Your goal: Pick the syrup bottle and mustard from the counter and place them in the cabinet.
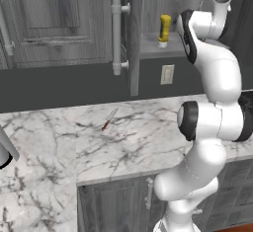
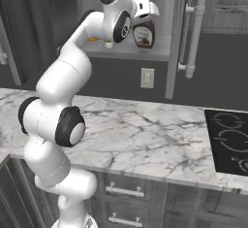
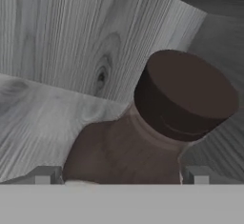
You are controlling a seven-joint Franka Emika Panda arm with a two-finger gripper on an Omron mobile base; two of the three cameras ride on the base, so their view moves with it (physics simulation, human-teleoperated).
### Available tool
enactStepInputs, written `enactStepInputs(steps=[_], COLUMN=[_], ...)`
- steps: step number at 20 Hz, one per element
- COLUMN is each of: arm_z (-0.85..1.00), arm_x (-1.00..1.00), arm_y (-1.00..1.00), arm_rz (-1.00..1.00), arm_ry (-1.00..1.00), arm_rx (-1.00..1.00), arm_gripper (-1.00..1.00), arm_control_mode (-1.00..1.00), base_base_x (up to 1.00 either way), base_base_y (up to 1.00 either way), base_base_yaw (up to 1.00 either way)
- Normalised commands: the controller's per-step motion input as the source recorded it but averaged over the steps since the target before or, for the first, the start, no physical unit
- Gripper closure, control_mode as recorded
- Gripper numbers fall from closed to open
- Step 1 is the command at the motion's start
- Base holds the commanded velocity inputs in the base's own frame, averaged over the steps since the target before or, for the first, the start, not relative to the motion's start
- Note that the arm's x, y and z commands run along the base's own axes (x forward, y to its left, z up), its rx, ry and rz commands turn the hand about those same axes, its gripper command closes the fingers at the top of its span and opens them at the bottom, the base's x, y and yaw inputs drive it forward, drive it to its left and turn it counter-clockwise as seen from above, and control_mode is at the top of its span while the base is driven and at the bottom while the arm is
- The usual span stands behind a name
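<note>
We saw the white arm reaching high into the open cabinet (image 2: 177, 38), with its gripper (image 3: 121, 174) at the level of the grey shelf (image 2: 145, 53). In the hand view the syrup bottle (image 3: 143, 137) stood very close below the camera, its dark cap (image 3: 186, 94) pointing up and to the right in that picture. The two fingertips (image 3: 45, 174) rose at the bottom of that view, one at each side of the brown body of the bottle. The jaws stood wide apart, and the bottle was between them; we could not tell whether the fingertips touched it, so we do not call it a grip.

In the right base view the syrup bottle (image 2: 144, 34) stood upright on the shelf, just under the white hand, and the arm hid a part of it. The mustard (image 1: 164, 30) stood upright on the same shelf; in the left base view it was just left of the arm and well visible, while in the right base view a small yellow part of it (image 2: 93, 40) showed behind the arm. So the mustard was at the left of the syrup bottle, near it, inside the cabinet.

The cabinet door stood open, with its long pale bar handle (image 1: 116, 33) toward us. Below, the marble tabletop (image 2: 160, 135) carried a small knife with a red handle (image 1: 109, 119), far from the gripper. A dark cooktop (image 2: 228, 139) lay at the right end of the tabletop, and a pale wall socket (image 2: 147, 78) sat under the shelf
</note>
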Motion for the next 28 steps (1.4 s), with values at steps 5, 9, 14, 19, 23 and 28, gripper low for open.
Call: enactStepInputs(steps=[5,9,14,19,23,28], arm_z=[0.00,0.02,0.03,0.01,-0.02,0.00], arm_x=[0.30,-0.10,-0.29,-0.02,0.08,0.11], arm_y=[0.33,-0.05,-0.18,-0.01,0.00,0.00], arm_rz=[0.01,0.03,0.03,0.03,0.02,0.00], arm_ry=[0.08,0.04,0.00,0.00,-0.03,-0.02], arm_rx=[-0.06,-0.04,0.00,0.00,0.00,0.00], arm_gripper=[-1.00,-1.00,-1.00,-1.00,-1.00,-1.00], arm_control_mode=[-1.00,-1.00,-1.00,-1.00,-1.00,-1.00], base_base_x=[0.00,0.00,0.00,0.00,0.00,0.00], base_base_y=[0.00,0.00,0.00,0.00,0.00,0.00], base_base_yaw=[0.00,0.00,0.00,0.00,0.00,0.00])
